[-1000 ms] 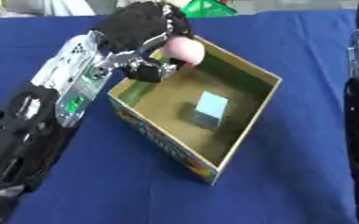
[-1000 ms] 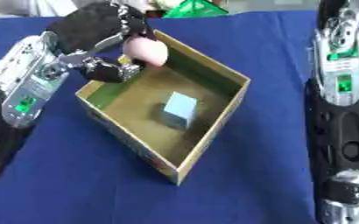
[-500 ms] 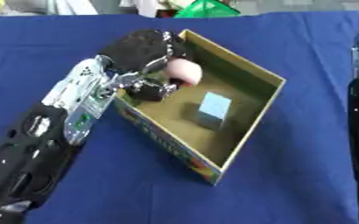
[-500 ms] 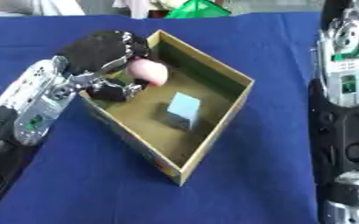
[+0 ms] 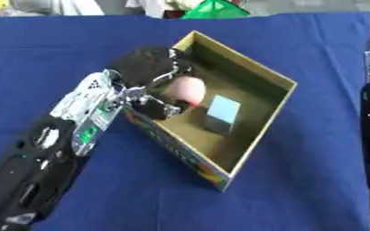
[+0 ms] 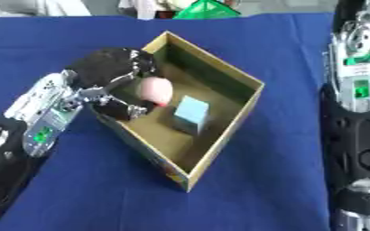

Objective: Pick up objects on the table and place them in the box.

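Note:
An open cardboard box (image 5: 263, 131) lies askew on the blue cloth. My left hand (image 5: 147, 71) reaches over the box's left wall, its fingers curled round a pink rounded object (image 5: 186, 89) held low inside the box. A light blue cube (image 5: 221, 113) stands on the box floor just right of the pink object. Along the right edge runs my right arm (image 6: 360, 108); its hand shows only in part.
A blue cloth (image 5: 77, 45) covers the table. At the far edge sit a green object (image 5: 215, 9) and some pale things beside it (image 5: 70, 6). Open cloth lies left of and in front of the box.
My left hand has carried the pink object from above the box's far left corner down into the box, toward the blue cube. The whole picture has also shifted slightly.

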